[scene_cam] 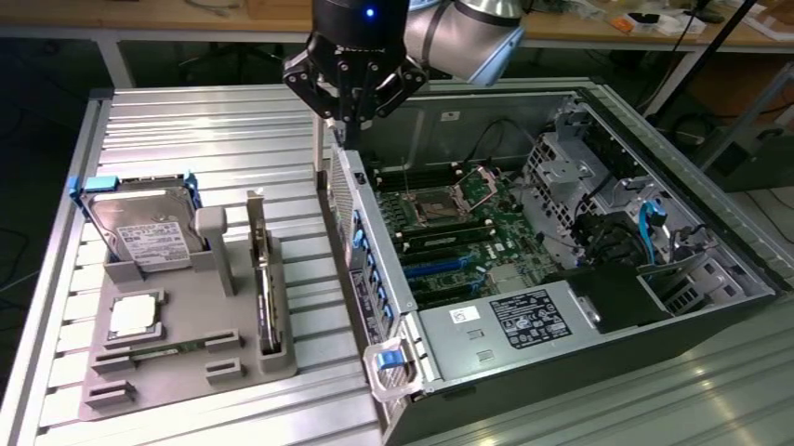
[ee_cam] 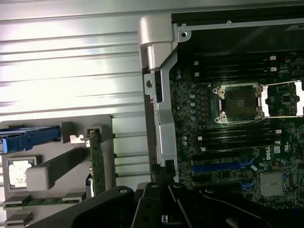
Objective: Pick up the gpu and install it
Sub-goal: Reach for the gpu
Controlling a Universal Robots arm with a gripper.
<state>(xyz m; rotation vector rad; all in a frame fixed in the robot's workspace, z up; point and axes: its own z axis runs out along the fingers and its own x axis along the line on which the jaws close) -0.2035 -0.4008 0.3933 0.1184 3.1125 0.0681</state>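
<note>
The gpu [scene_cam: 262, 279] stands on its edge in a slot of the grey parts holder [scene_cam: 186, 372], left of the open computer case in the exterior view. In the wrist view the gpu [ee_cam: 97, 161] is seen edge-on as a thin green-dark strip. My gripper [scene_cam: 351, 137] hangs shut and empty above the case's near wall, at the far end, well away from the gpu. In the wrist view the gripper [ee_cam: 161, 179] has its dark fingers together over the case rim. The motherboard [scene_cam: 459, 228] lies exposed inside the case, with blue expansion slots [ee_cam: 223, 167].
A silver hard drive [scene_cam: 143, 232] in a blue frame leans in the holder beside a CPU [scene_cam: 134, 316] and a memory stick [scene_cam: 155, 351]. The case wall [scene_cam: 360, 269] rises between holder and motherboard. Everything rests on a ribbed metal table [scene_cam: 186, 130].
</note>
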